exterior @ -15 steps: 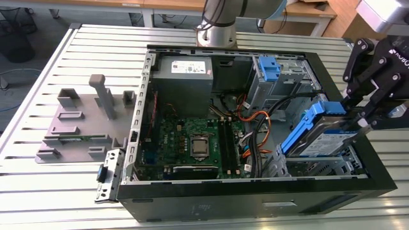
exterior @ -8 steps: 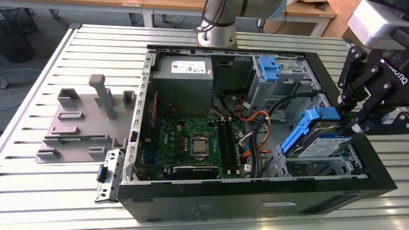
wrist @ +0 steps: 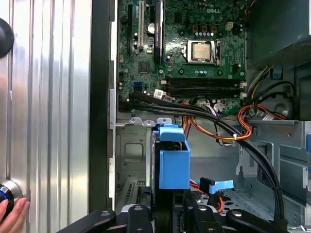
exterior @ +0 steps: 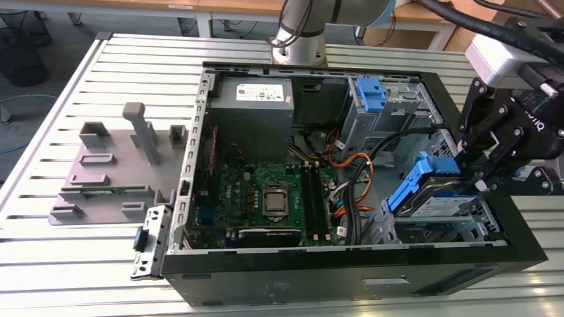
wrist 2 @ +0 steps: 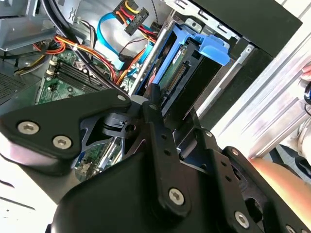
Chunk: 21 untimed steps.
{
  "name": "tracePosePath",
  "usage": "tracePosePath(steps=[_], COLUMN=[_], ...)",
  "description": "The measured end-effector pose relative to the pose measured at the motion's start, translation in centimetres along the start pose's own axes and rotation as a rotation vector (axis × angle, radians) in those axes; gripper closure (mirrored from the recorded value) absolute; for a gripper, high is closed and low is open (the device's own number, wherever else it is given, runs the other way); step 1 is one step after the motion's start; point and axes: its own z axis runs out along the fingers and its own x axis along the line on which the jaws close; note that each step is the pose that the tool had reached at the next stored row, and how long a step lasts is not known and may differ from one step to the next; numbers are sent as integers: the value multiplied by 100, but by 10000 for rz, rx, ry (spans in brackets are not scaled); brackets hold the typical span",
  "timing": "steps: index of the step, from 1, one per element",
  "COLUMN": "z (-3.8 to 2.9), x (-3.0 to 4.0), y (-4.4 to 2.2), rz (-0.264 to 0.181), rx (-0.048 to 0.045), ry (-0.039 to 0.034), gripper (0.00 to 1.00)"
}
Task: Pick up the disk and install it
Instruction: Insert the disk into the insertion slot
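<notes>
The gripper (exterior: 483, 173) grasps the disk (exterior: 434, 201) by its upper end, tilting it above the drive bay in the computer case's (exterior: 308, 264) corner, likely to slide it in.

Black screw-studded tool (exterior: 483, 177), silver-grey arm (exterior: 298, 38)

The flat rectangular silver disk (exterior: 438, 198) has a smooth metal face and a glossy blue plastic frame. The black angular claw (exterior: 480, 179) looks like matt metal. The ribbed silver counter (exterior: 62, 264) is brushed metal. The black computer case (exterior: 352, 281) is matt.
</notes>
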Motion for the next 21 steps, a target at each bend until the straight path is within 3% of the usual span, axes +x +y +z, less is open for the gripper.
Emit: tracePosePath(steps=[17, 21], z=[309, 338], x=[11, 12], y=[-6, -6], rz=[0, 0], rx=[0, 0], ry=[4, 11], gripper=[65, 65])
